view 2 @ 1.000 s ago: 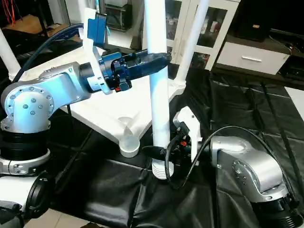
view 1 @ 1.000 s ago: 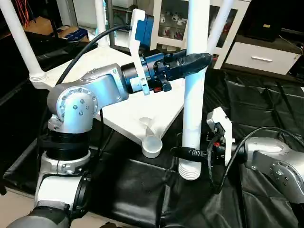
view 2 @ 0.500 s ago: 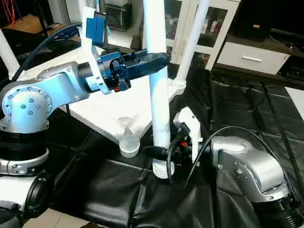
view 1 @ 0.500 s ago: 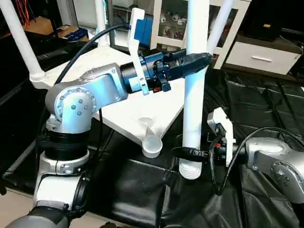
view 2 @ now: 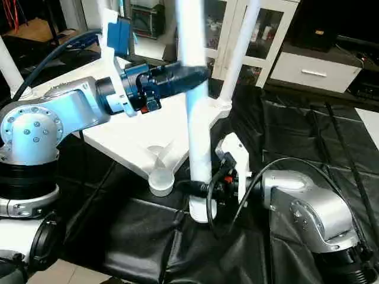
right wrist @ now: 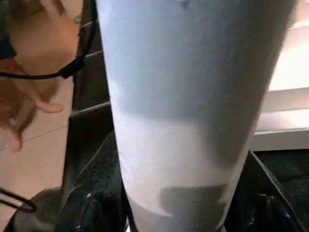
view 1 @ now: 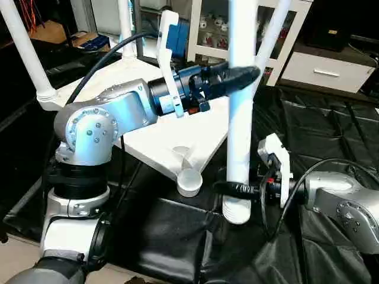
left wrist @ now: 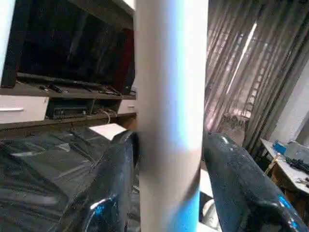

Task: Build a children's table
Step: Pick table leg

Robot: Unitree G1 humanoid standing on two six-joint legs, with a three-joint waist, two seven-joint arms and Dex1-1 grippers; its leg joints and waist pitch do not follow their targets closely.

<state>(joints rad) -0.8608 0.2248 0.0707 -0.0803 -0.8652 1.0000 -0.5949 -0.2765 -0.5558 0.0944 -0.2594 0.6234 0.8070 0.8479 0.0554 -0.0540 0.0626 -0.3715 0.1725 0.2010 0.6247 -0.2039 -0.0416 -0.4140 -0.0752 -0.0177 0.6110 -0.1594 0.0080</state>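
Centre frame: the loose leg (view 1: 240, 118), upright in both grippers, has shifted slightly left toward the empty corner socket (view 1: 189, 181) and looks motion-blurred, but is still unseated. Left gripper (view 1: 237, 76) fingers are clamped high on it, right gripper (view 1: 237, 189) fingers clamped near its ribbed foot. The smooth white plastic top (view 1: 160, 136) lies inverted on crinkled black sheeting (view 1: 331, 136), three tapered legs already standing.

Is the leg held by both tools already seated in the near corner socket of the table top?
No: the near socket is empty, and the leg is held beside it above the black sheet.
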